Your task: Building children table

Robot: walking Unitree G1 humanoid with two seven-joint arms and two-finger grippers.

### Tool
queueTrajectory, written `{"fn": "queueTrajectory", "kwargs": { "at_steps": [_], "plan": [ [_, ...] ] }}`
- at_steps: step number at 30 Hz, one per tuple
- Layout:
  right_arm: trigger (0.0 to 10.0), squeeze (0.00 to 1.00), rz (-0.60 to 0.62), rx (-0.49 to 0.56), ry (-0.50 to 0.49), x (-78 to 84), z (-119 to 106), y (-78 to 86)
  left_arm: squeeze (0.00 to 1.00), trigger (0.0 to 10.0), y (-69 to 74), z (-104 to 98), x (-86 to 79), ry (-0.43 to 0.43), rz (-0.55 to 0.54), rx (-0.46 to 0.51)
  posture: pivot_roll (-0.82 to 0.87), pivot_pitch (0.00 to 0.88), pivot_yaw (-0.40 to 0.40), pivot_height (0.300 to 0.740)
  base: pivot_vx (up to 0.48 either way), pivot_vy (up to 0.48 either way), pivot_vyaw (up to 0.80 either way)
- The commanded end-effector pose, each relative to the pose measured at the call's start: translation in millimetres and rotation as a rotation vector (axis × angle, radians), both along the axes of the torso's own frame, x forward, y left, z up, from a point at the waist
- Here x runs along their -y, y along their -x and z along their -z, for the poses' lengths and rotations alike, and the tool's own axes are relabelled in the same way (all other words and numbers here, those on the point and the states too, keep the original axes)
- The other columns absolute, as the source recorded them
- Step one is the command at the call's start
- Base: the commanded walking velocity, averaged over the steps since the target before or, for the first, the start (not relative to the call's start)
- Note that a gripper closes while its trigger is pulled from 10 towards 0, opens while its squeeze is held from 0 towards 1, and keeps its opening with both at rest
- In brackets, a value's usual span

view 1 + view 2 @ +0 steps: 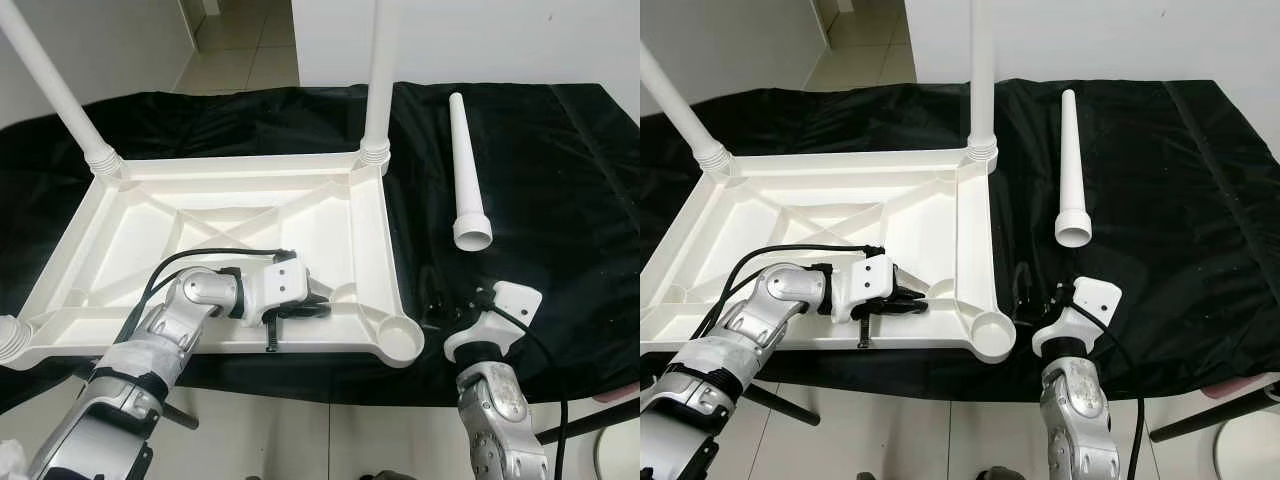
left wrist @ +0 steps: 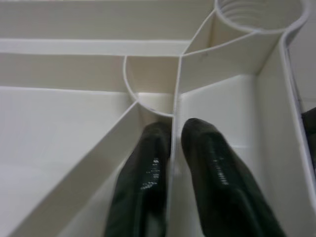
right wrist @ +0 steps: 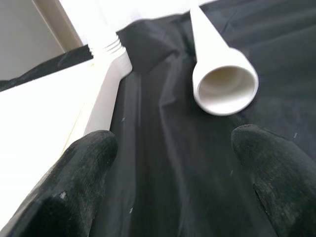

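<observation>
Evidently the left gripper (image 1: 318,303) pinches a rib of the tabletop (image 1: 375,245) — steadying it — while the right gripper (image 3: 173,163), open, faces the loose leg (image 1: 467,175).

Silver jointed arms, white wrist housings, looping black cables; left gripper (image 1: 318,304), right gripper (image 3: 173,163), black fingers

Home interior: tile floor (image 1: 240,45), white walls (image 1: 110,40), cloth-covered tbl (image 1: 560,180).

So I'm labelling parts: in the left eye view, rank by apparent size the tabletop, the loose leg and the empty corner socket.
1. tabletop
2. loose leg
3. empty corner socket
</observation>
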State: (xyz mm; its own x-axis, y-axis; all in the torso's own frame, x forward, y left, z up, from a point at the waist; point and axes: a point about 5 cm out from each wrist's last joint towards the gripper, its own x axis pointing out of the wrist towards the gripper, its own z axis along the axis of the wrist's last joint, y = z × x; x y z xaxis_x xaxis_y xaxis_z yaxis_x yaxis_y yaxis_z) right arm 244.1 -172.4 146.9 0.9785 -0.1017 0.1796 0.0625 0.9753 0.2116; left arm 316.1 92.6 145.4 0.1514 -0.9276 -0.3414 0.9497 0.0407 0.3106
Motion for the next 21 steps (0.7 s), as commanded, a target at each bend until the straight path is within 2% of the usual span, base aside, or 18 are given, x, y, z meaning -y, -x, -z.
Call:
{"fn": "queueTrajectory", "kwargs": {
  "at_steps": [1,6,7,8,9,15,18,20,21],
  "plan": [
    [10.0,0.0,0.013,-0.001,-0.002,1.9,2,-1.3,1.0,10.0,3.0,-6,-0.4,0.021,0.058,-0.054,-0.11,0.093,0.081,0.74,0.0,0.0,0.0],
    [10.0,0.0,0.016,0.001,-0.003,3.8,2,-3.6,1.0,10.0,-0.1,-18,-6.8,0.016,0.061,-0.028,-0.1,0.086,0.076,0.74,0.0,0.0,0.0],
    [10.0,0.0,0.015,0.002,-0.002,4.0,2,-4.1,0.58,10.0,-0.6,-21,-7.8,0.016,0.062,-0.016,-0.1,0.084,0.073,0.74,0.0,0.0,0.0],
    [10.0,0.0,0.015,0.002,-0.002,4.0,2,-4.1,0.58,10.0,-0.6,-21,-7.8,0.016,0.062,-0.016,-0.1,0.084,0.073,0.74,0.0,0.0,0.0],
    [10.0,0.0,0.011,0.005,-0.001,3.4,1,-5.1,0.0,10.0,-0.6,-25,-9.5,0.021,0.068,-0.009,-0.1,0.084,0.073,0.74,0.0,0.0,0.0],
    [10.0,0.0,0.001,0.018,0.003,3.3,-1,-9.1,0.0,10.0,-4.2,-41,-15.6,0.084,0.036,-0.046,-0.1,0.074,0.064,0.74,0.0,0.0,0.0],
    [10.0,0.0,0.017,0.047,0.009,8.9,-6,-11.7,0.0,10.0,-7.6,-54,-20.5,0.195,-0.075,-0.058,-0.1,0.07,0.066,0.74,0.0,0.0,0.0],
    [10.0,0.0,0.021,0.053,0.01,10.1,-7,-12.1,0.0,10.0,-8.1,-57,-21.6,0.225,-0.105,-0.059,-0.1,0.069,0.069,0.74,0.0,0.0,0.0],
    [10.0,0.0,0.033,0.063,0.015,11.8,-9,-12.6,0.0,10.0,-5.5,-62,-22.2,0.278,-0.14,-0.058,-0.11,0.067,0.074,0.74,0.0,0.0,0.0]
  ]
}}
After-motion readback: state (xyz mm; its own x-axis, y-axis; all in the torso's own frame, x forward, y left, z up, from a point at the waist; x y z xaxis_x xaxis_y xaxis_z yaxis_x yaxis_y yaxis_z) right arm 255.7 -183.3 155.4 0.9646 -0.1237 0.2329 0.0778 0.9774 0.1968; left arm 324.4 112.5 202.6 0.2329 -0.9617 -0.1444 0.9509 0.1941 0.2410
